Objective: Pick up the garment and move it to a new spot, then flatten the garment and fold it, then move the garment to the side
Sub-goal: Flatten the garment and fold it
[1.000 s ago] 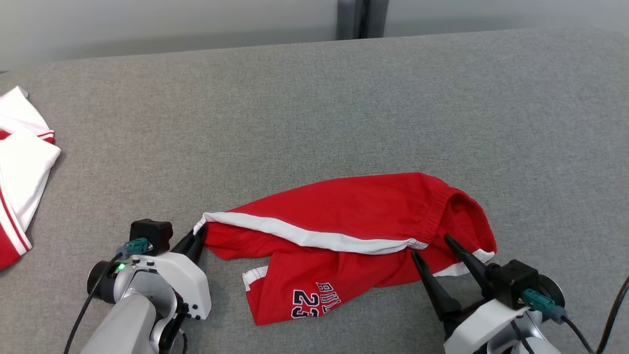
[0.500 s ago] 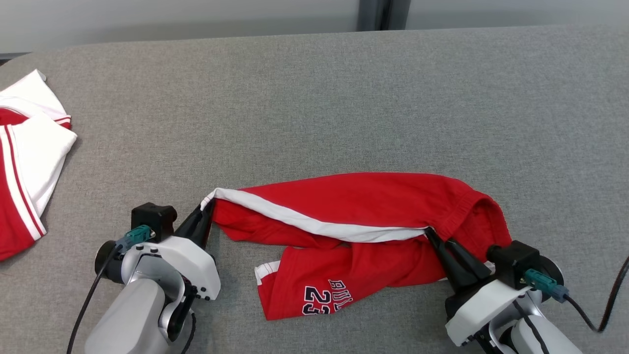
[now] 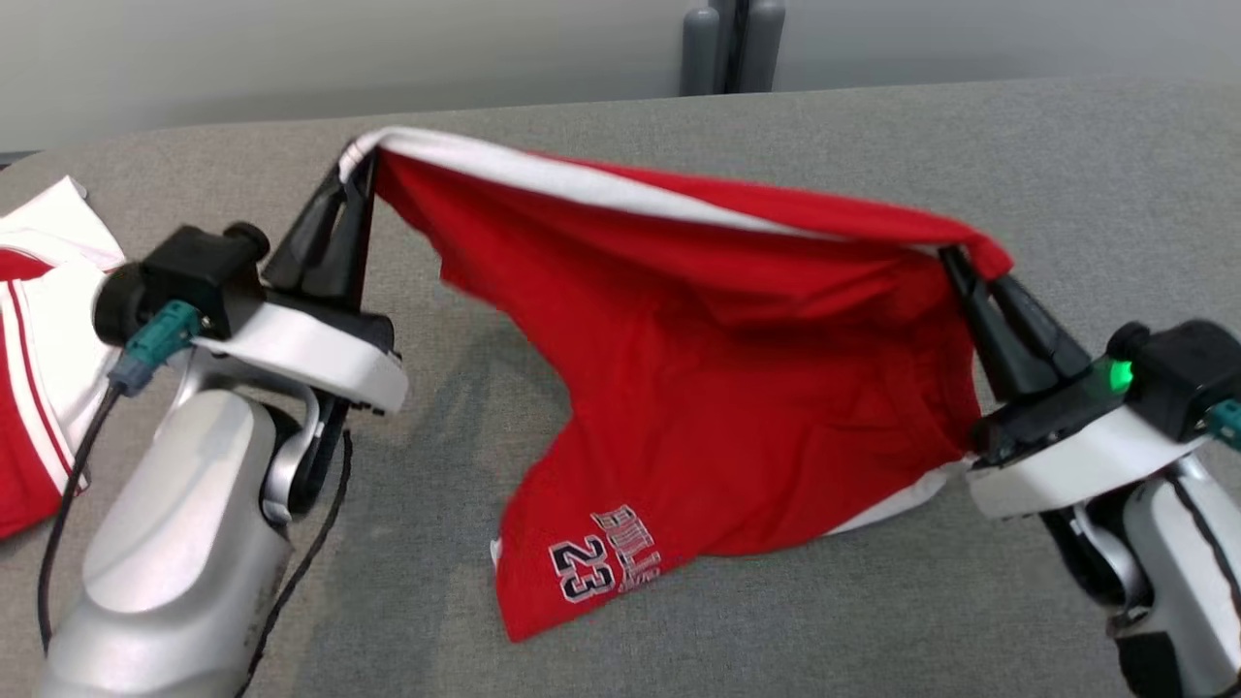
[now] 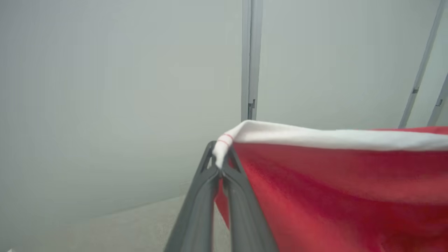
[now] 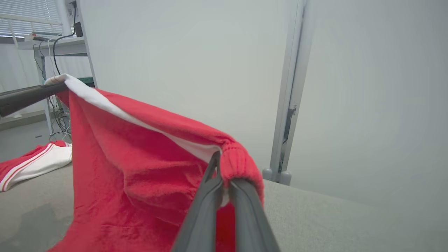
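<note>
The garment (image 3: 717, 368) is a pair of red shorts with a white side stripe and "23" printed near one hem. It hangs stretched between both grippers above the grey table (image 3: 1066, 174), its lower hem touching the cloth surface. My left gripper (image 3: 359, 165) is shut on the white-trimmed corner at upper left; the left wrist view shows that corner (image 4: 224, 140) pinched between the fingers. My right gripper (image 3: 955, 257) is shut on the ribbed waistband at the right, and the right wrist view shows the band (image 5: 238, 161) draped over the fingertips.
Another white and red garment (image 3: 39, 339) lies at the table's left edge, also seen as a garment (image 5: 35, 162) in the right wrist view. A pale wall with a grey post (image 3: 722, 44) stands behind the table. Open grey surface lies beyond and right of the shorts.
My right gripper closed on the waistband. Both arms then rose, lifting the shorts off the table so they hang spread between them. The head view shifted too.
</note>
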